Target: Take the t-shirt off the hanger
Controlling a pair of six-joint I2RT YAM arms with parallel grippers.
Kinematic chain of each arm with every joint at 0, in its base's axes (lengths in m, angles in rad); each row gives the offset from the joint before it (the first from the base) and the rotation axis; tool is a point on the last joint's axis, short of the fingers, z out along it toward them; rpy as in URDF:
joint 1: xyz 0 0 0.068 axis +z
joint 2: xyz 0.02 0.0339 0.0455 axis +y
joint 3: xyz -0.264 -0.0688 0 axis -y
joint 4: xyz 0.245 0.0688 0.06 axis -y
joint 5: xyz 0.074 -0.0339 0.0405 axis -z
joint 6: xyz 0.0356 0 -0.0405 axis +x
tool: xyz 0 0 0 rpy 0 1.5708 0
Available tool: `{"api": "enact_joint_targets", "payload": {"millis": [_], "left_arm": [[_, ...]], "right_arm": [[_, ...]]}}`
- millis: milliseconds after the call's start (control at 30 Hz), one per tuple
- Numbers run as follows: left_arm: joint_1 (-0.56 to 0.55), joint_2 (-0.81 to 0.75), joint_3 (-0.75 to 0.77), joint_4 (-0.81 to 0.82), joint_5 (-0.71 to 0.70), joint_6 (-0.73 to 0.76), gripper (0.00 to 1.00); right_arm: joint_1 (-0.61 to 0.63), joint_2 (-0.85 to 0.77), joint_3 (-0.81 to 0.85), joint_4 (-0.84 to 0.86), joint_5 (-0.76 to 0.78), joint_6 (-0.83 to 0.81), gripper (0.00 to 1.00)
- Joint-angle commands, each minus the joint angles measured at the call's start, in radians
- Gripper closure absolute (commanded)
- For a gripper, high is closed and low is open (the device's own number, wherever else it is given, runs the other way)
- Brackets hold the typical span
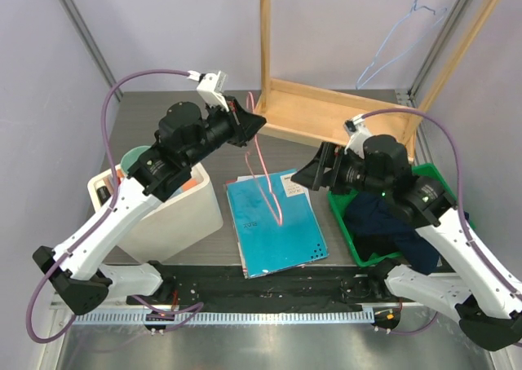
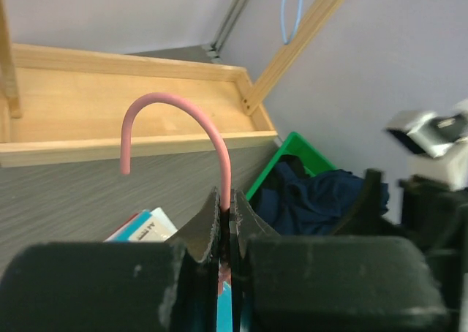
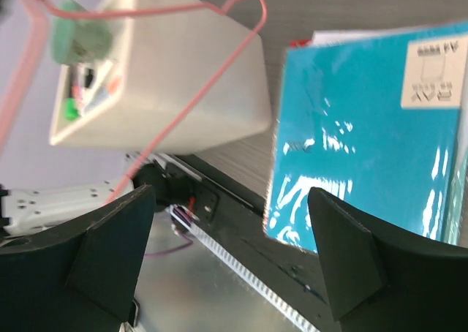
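- Hanger (image 1: 266, 174) pinched tight in left fingers (image 2: 213, 219), upper centre, near rack (image 1: 326, 109) edge.
- Right fingers (image 3: 117, 244) spread wide, empty.
- T-shirt (image 1: 383, 219) in bin (image 1: 338, 215), lower right.

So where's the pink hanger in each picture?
Top external: pink hanger mid-picture, hanging from the left pincer over the blue folder.
Left wrist: hanger in the middle, clamped in the pincer.
Right wrist: hanger upper left, across the white bin.
Shared landmark: the blue folder.

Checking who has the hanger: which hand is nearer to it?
Left. The left hand is shut on the hanger below its hook; the right hand is open, off to the hanger's right, not touching it.
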Motion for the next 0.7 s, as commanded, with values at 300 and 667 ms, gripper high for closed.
{"api": "enact_joint_targets", "payload": {"millis": [300,667], "left_arm": [[0.006,0.111,0.191,-0.223,-0.289,0.276,1.00],[0.006,0.152,0.219,-0.257,-0.315,0.296,1.00]], "right_arm": [[0.175,0.112,0.412,-0.100,0.083,-0.137,0.16],[0.561,0.264,0.475,-0.233,0.538,-0.180,0.29]]}}
